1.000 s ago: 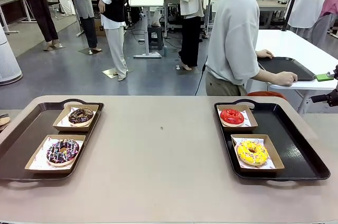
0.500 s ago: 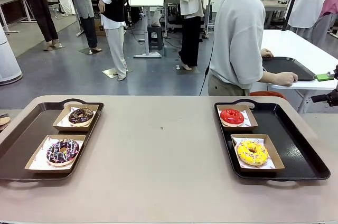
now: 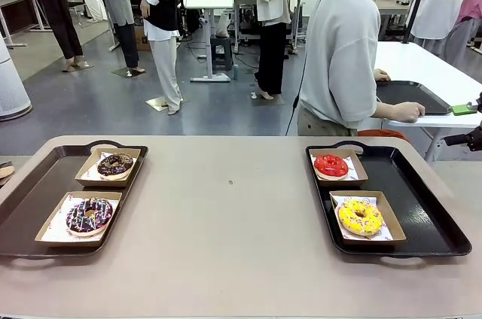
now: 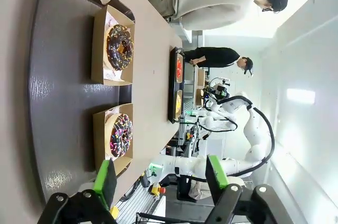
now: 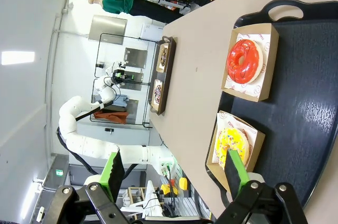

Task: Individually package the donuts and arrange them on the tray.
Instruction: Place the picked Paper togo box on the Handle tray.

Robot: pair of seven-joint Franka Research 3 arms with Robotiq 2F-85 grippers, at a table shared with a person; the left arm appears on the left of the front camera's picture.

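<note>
Four donuts each lie in their own open brown paper boat. On the left black tray (image 3: 30, 191) are a dark chocolate donut (image 3: 115, 165) at the back and a purple-and-white sprinkled one (image 3: 89, 215) nearer me. The right black tray (image 3: 422, 206) holds a glossy red donut (image 3: 330, 165) and a yellow sprinkled one (image 3: 359, 217). My left gripper (image 4: 161, 179) hangs open off the left tray's (image 4: 63, 92) near end, apart from the sprinkled donut (image 4: 120, 135) and the dark one (image 4: 120, 47). My right gripper (image 5: 174, 168) stands open beside the right tray (image 5: 306, 102), short of the yellow donut (image 5: 231, 145) and the red one (image 5: 243, 61).
Bare beige tabletop (image 3: 233, 214) lies between the two trays. Beyond the far edge a person in a grey top (image 3: 343, 48) is turned away, with hands on another black tray (image 3: 410, 95) on a white table.
The person behind the table has shifted slightly to the right. The donuts, trays and right gripper have not moved; the left gripper has come down slightly.
</note>
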